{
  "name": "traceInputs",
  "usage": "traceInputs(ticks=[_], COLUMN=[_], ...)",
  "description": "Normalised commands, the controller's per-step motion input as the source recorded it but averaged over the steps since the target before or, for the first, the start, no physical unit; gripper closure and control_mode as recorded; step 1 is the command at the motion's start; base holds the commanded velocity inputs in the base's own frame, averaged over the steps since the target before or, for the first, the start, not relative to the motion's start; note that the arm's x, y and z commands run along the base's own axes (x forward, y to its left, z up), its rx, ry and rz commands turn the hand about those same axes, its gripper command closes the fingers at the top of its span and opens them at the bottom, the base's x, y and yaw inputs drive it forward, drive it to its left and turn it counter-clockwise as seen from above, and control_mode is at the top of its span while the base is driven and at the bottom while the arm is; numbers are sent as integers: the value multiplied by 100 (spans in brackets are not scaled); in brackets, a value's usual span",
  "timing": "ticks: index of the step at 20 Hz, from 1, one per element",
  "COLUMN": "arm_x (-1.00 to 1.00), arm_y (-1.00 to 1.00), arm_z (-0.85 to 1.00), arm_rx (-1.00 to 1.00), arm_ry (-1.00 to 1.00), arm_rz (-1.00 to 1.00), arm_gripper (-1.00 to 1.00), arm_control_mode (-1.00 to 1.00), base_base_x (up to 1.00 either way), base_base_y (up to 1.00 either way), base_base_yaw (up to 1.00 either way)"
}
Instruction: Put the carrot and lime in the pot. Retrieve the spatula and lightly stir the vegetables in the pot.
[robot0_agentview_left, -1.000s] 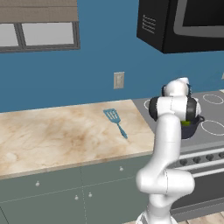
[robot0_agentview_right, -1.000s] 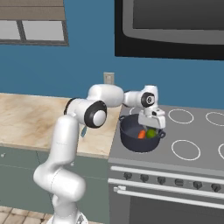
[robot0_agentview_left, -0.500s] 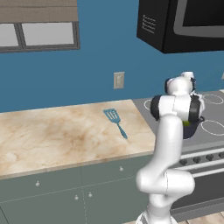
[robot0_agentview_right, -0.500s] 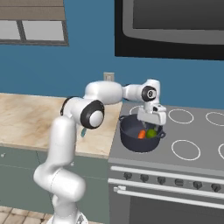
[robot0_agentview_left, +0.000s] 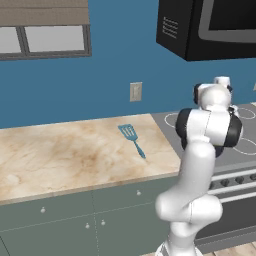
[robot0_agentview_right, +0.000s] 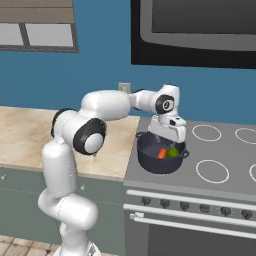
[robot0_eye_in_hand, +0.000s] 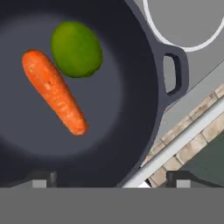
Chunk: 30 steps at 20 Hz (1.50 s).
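Two vegetables lie inside the pot (robot0_eye_in_hand: 131, 87): the carrot (robot0_eye_in_hand: 54, 91) stretched across the dark floor and the lime (robot0_eye_in_hand: 76, 49) just beside its thick end, so close that I cannot tell whether they touch. Seen from the hand, the fingers (robot0_eye_in_hand: 109, 178) stand wide apart with nothing between them, their dark tips at the two sides of the lower edge, and one loop handle of the pot juts toward a white burner ring.

From the right base camera, the pot (robot0_agentview_right: 161, 157) sits on the near left burner of the stove (robot0_agentview_right: 220, 172), and the hand (robot0_agentview_right: 167, 131) hangs right over its rim (the orange carrot (robot0_agentview_right: 162, 153) and green lime (robot0_agentview_right: 173, 152) show side by side inside). The arm reaches over from the left, its elbow above the edge of the desk (robot0_agentview_right: 20, 137).

Farther off, from the left base camera, the spatula (robot0_agentview_left: 132, 138) lies flat on the marble desk (robot0_agentview_left: 60, 155), well apart from the stove, its slotted head toward the blue wall and its handle pointing toward the front edge. A wall outlet (robot0_agentview_left: 135, 91) sits above it, and a black microwave (robot0_agentview_left: 210, 27) hangs over the stove.
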Motion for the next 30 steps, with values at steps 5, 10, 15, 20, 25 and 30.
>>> traceInputs(ticks=[5,10,15,20,25,30], arm_x=[-52,-39,-32,-20,-2,4], arm_y=[49,57,60,50,64,54], arm_z=[24,24,28,38,16,20], arm_rx=[0,0,0,0,-4,0], arm_ry=[-27,-27,-22,-13,-5,0], arm_rz=[13,14,16,14,7,9], arm_gripper=[-100,-100,-100,-100,-100,-100], arm_control_mode=[-100,-100,-100,-100,-100,-100], base_base_x=[0,0,0,0,0,0], base_base_y=[0,0,0,0,0,0], base_base_yaw=[0,0,0,0,0,0])
